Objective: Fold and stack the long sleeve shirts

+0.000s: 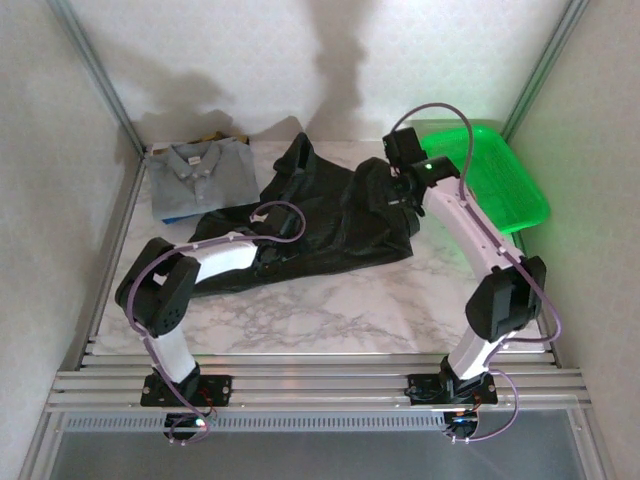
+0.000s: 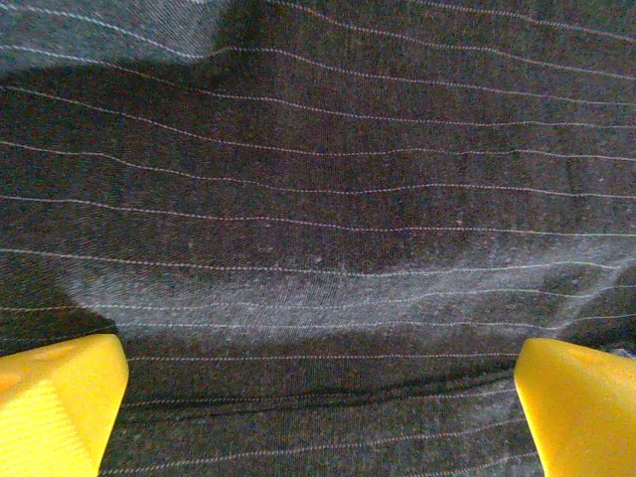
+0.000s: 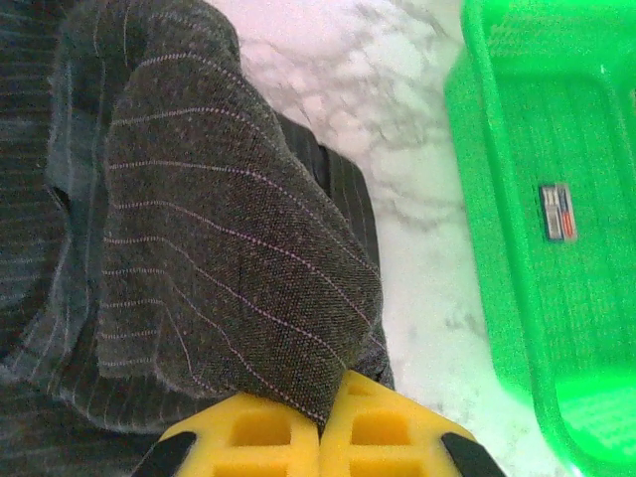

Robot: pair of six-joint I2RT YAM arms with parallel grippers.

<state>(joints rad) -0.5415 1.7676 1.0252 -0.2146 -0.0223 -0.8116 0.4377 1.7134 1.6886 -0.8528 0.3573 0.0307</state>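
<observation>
Folding step on the dark striped shirt (image 3: 229, 268): I have my right gripper (image 3: 320, 437) clenched on a flap of it and my left gripper (image 2: 318, 397) released with the cloth directly beneath, so I judge the next move carries that flap across the body.

White marble-patterned tabletop (image 1: 330, 305); ribbed aluminium rails (image 1: 320, 385) along its near edge; pale textured walls (image 1: 200, 50) left, right, far.

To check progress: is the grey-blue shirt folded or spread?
Folded: the grey-blue shirt lies as a compact rectangle, collar on top.
</observation>
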